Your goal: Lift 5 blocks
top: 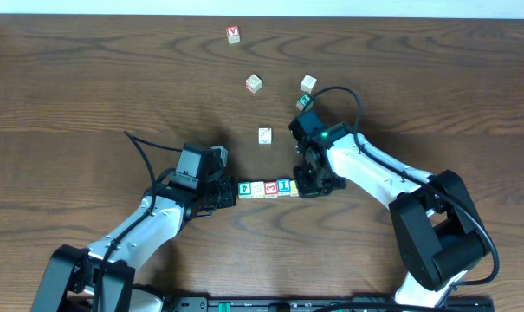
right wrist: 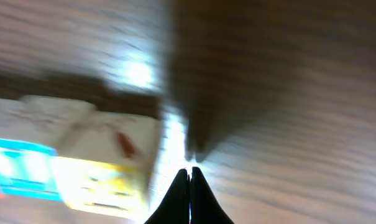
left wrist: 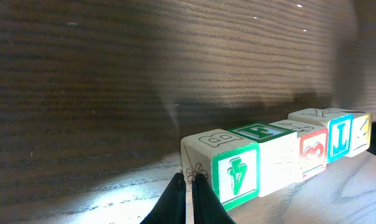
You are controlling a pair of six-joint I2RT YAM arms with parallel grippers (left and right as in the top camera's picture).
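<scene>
Row of five blocks (top: 268, 188), near middle of the table (top: 80, 78), set end to end between the two arms, neighbours touching. The row rests on the wood.

Contents, left to right:
- green block (left wrist: 236, 174), a "4" on its top face
- cream block (left wrist: 278, 163)
- red block (left wrist: 313, 153), marked "3"
- blue block (left wrist: 340, 138), blue letter
- yellow block (right wrist: 104, 177), blurred in the right wrist view

Left gripper (left wrist: 188, 180): at the row's left end. Fingers are pressed together with nothing between them, tips against the end face of the green block.

Right gripper (right wrist: 189, 173): at the row's right end. Fingers are likewise closed together and empty, tips just beside the yellow block. The blur leaves contact uncertain.

Farther out, apart from the row:
- white cube (top: 265, 135), beyond the row's middle
- green-sided cube (top: 303, 102), beside the right arm's cable (top: 352, 95)
- pale cube (top: 254, 83), reddish marks on top
- second pale cube (top: 308, 83), just beyond the green-sided one
- cube with a red "V" (top: 234, 34), farthest, near the table's far edge
</scene>
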